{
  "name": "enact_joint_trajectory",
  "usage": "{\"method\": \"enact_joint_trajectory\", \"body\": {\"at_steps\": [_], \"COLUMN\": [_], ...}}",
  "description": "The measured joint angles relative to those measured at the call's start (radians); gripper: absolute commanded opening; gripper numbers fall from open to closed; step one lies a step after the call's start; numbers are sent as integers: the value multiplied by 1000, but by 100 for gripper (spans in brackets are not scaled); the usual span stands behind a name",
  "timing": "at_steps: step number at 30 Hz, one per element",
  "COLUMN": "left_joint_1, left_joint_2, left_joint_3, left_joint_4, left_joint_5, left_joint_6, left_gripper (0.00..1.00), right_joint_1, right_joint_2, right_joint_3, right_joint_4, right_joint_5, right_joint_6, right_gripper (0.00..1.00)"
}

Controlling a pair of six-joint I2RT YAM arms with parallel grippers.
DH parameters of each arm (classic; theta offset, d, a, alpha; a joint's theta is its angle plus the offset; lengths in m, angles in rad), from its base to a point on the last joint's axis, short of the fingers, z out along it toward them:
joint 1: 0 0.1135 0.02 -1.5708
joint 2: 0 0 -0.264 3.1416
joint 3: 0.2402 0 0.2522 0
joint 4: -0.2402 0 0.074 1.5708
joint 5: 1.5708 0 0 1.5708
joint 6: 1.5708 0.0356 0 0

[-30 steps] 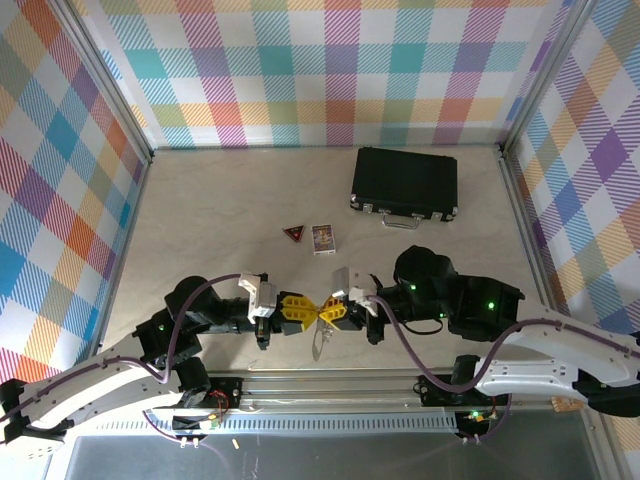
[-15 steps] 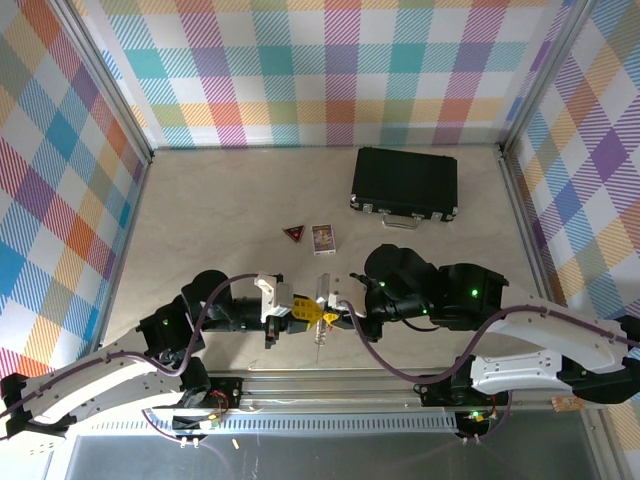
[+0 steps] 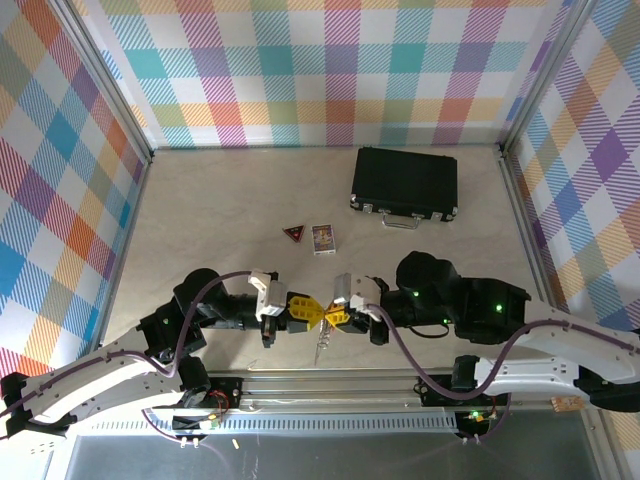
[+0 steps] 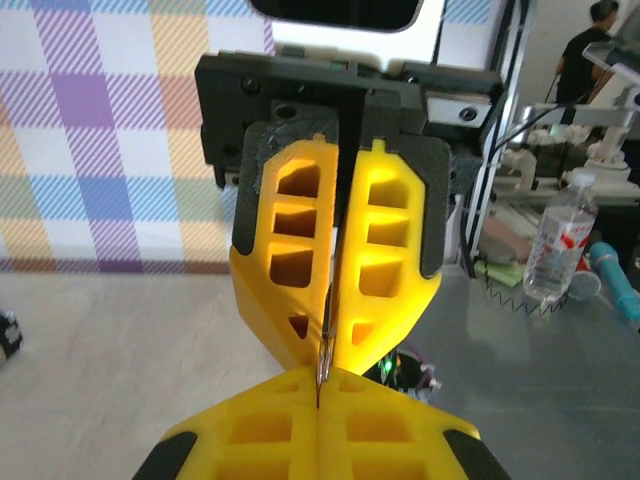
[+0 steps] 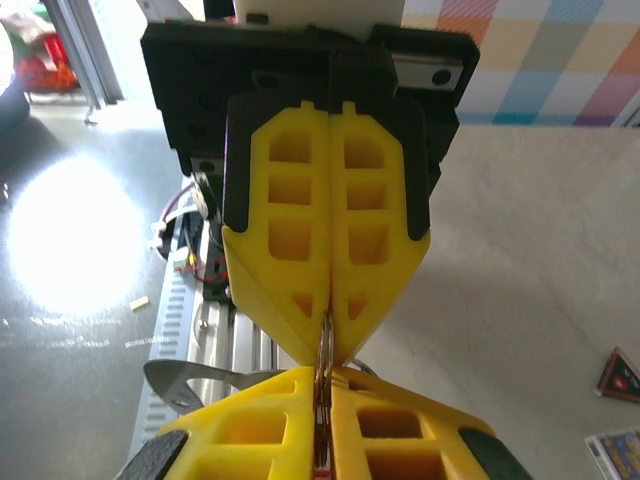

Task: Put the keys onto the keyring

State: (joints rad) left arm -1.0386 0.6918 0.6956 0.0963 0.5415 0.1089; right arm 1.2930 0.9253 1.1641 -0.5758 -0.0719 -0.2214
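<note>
**Near edge.** The metal rail [image 3: 330,385] carrying the arm bases runs along the front of the table [image 3: 200,220]. Just beyond it the left gripper [image 3: 306,312] and the right gripper [image 3: 332,317] meet tip to tip, touching or very nearly so.

**Tool state.** The left gripper's yellow fingers are pressed together, and both wrist views show a thin strip of metal edge-on in the seam at their tips. The right gripper's fingers are slightly open around that strip, with a narrow gap.

**Task items.** The keyring [image 3: 320,345] sits at the junction. Its silver loop trails from the tips toward the rail, clear of the table surface as far as can be judged. A sliver of red low in the right fingers' seam may be the tag of the keys [image 5: 318,464], but it is too small to confirm. Whether the key is already threaded cannot be told.

**Farther back.** A dark triangular badge [image 3: 293,233] and a small card [image 3: 323,238] lie mid-table, well apart from the work. A black case [image 3: 405,183] stands near the far wall.

**Risks.**
- The hold is at the extreme fingertips on thin, smooth metal, so a small twist of either wrist could lever it out.
- If either grip slackens before the other is secure, the hanging loop's weight could drag the piece down onto the rail or into its slots, where recovery looks awkward.
- With the tips so close, further closing travel may jam finger against finger.
</note>
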Motion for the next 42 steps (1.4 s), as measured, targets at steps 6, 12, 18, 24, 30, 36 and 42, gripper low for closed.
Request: {"method": "enact_joint_trajectory", "body": {"at_steps": [6,12,18,24,30,36,42], "left_joint_1": [0,0,0,0,0,0,0], "left_joint_2": [16,33,41,27,24,23,14], "left_joint_3": [-42,-89,-103,-69,18,37,35], "left_joint_4": [167,315,383,238,-18,-148,-198], "left_joint_5": [30,49,53,18,-52,-89,-114], "left_joint_6": [-74,-148,-177,-108,2,70,84], "left_gripper": [0,0,0,19,15,0,0], "right_joint_1": [3,3,3,3,11,19,38], "right_joint_2": [-24,-50,-69,-40,43,116,150], "right_joint_3": [-9,-39,-55,-33,53,106,125], "right_joint_4": [46,89,114,59,-61,-158,-205], "right_joint_5": [-19,-17,-14,21,64,120,171], "right_joint_6": [11,28,26,18,-5,-9,-8], "right_gripper": [18,0,0,0,0,0,0]}}
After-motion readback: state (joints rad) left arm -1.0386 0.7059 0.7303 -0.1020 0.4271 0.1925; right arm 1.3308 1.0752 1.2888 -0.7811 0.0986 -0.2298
